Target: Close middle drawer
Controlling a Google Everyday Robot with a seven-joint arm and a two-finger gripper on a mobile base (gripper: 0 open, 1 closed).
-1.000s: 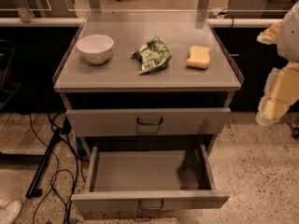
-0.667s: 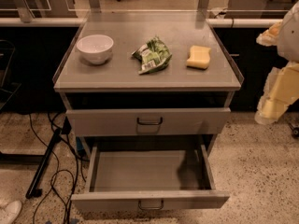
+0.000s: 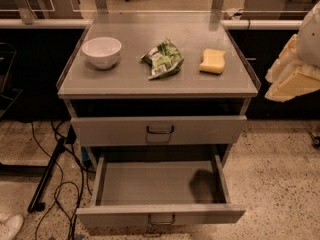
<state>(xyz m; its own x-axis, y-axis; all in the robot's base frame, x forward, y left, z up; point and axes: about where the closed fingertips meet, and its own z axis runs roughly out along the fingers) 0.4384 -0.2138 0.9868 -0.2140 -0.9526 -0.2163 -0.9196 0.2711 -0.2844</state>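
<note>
The middle drawer [image 3: 160, 215] is pulled far out at the bottom of the camera view. It is wide and shallow, its grey inside is empty, and its low front carries a small loop handle [image 3: 161, 219]. Above it the taller-fronted top drawer [image 3: 159, 130] stands slightly out, with a dark gap over it. The lowest drawer is out of view. My gripper [image 3: 294, 81] shows as cream-coloured parts at the right edge, level with the cabinet top, apart from the cabinet and well above and to the right of the open drawer.
The cabinet top [image 3: 125, 79] holds a white bowl [image 3: 102, 51], a green snack bag [image 3: 162, 59] and a yellow sponge [image 3: 213, 61]. Black cables [image 3: 60, 184] and a bar lie on the speckled floor to the left. A counter runs behind.
The cream arm parts at the right edge have partly closed. Both drawers and the things on the top have not moved.
</note>
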